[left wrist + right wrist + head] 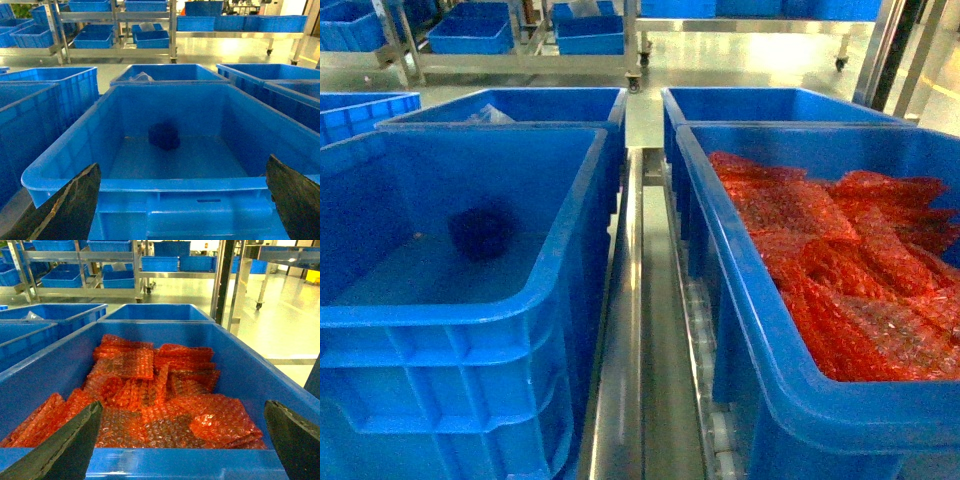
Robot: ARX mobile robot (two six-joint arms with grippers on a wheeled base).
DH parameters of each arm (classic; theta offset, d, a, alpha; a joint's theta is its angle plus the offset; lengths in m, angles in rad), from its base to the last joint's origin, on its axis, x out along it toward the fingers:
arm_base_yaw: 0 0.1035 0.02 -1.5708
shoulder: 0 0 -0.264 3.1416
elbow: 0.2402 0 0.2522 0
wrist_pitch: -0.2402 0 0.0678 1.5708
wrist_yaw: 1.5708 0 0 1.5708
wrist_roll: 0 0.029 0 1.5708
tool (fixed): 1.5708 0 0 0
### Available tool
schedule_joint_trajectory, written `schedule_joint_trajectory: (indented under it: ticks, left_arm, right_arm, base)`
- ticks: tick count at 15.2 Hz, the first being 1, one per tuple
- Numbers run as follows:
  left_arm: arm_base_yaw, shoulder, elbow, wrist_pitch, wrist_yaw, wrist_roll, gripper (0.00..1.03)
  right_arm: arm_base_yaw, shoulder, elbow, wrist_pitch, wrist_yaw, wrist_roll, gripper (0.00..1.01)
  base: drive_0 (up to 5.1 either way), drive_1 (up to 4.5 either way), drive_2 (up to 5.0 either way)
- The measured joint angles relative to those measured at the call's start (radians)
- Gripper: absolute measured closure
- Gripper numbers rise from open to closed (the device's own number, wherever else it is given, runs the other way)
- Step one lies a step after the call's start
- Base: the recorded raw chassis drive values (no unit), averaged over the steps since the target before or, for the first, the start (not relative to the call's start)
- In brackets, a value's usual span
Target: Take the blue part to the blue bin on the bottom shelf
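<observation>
Both grippers spread wide and empty, each held before a crate's near wall.

Left gripper (182, 200) fingers frame the lower corners of its view; beyond them the blue part (164, 135) lies mid-frame on the blue bin (150, 184) floor. Right gripper (182, 440) faces the crate of red bubble-wrap bags (150, 390). A steel divider rail (630, 330) runs between the crates.
</observation>
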Motion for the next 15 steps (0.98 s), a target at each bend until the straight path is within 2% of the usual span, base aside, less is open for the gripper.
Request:
schedule_joint_trajectory:
  ticks: [15]
  left_arm:
    - [0.0,0.0,0.0,0.0,0.0,0.0,0.05]
  right_arm:
    - [0.0,0.0,0.0,0.0,0.0,0.0,0.03]
  base:
    - [0.0,0.0,0.0]
